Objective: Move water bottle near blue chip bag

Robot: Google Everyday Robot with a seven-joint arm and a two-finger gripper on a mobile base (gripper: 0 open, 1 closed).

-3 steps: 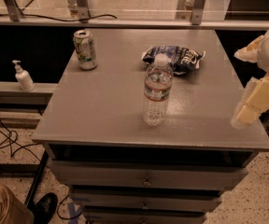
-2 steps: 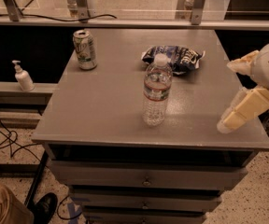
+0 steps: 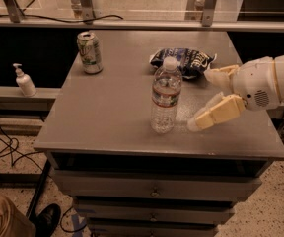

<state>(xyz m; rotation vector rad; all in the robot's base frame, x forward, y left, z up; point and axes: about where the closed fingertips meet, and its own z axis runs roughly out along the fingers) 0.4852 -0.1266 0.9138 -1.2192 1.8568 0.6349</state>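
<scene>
The water bottle (image 3: 165, 96) stands upright near the middle of the grey table top (image 3: 107, 107), clear with a white cap and a red and white label band. The blue chip bag (image 3: 184, 60) lies crumpled behind it, toward the back right. My gripper (image 3: 201, 100) reaches in from the right, just right of the bottle and not touching it. It is open, one finger (image 3: 216, 113) near the bottle's base and the other (image 3: 220, 75) close to the bag.
A green-and-white soda can (image 3: 89, 52) stands at the table's back left. A small white pump bottle (image 3: 23, 80) sits on a ledge to the left. Drawers are below the table top. Cables lie on the floor at left, and a shoe (image 3: 46, 221) shows at lower left.
My gripper has moved left from the table's right edge toward the bottle. The bottle, bag and can have not moved.
</scene>
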